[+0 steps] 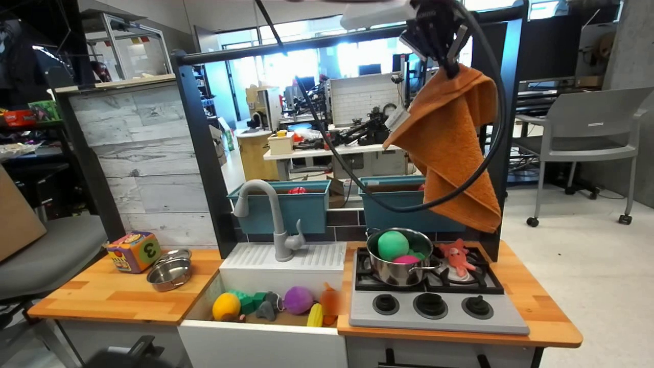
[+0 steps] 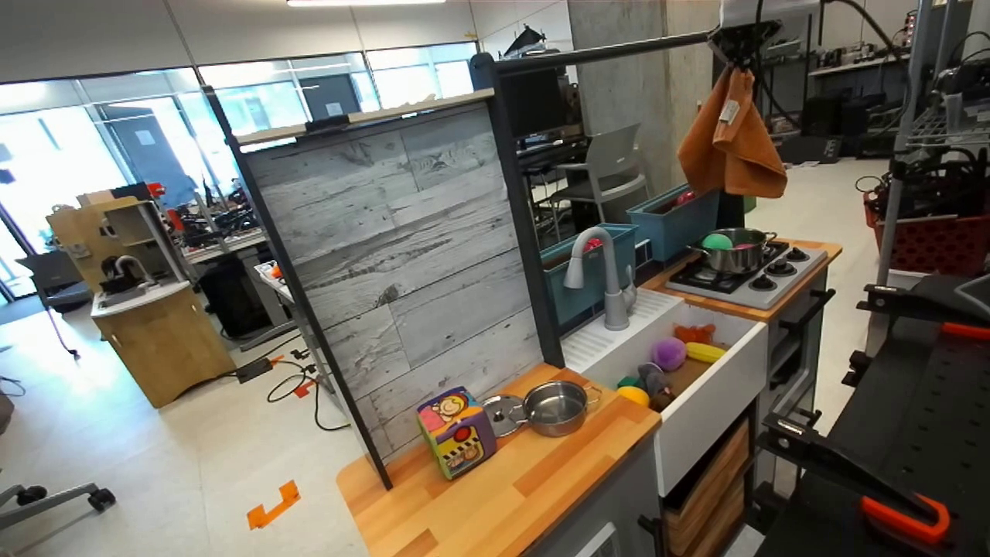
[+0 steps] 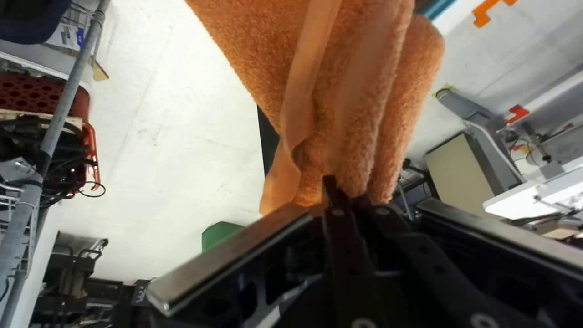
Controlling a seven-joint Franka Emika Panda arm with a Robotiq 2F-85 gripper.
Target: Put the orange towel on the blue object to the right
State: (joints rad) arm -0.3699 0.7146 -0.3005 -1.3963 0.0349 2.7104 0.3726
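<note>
My gripper [image 1: 450, 71] is shut on the top of the orange towel [image 1: 449, 128], which hangs in loose folds, high above the stove's right side. In an exterior view the towel [image 2: 742, 166] hangs from the gripper [image 2: 740, 66] in the air. The wide teal-blue bin [image 1: 439, 220] is behind the stove; the towel's lower part covers its right end in that view. The bin [image 2: 677, 232] stands below and left of the towel in an exterior view. In the wrist view the towel [image 3: 355, 91] spreads from the fingertips [image 3: 348, 191], with a teal edge [image 3: 438, 7] beyond.
A narrower teal-blue bin [image 1: 301, 214] hangs behind the sink faucet [image 1: 278, 225]. A pot [image 1: 396, 271] with toys and a pink toy [image 1: 458, 257] sit on the stove. A black rail [image 1: 327, 40] and right post [image 1: 511, 61] frame the back. A black cable loops before the towel.
</note>
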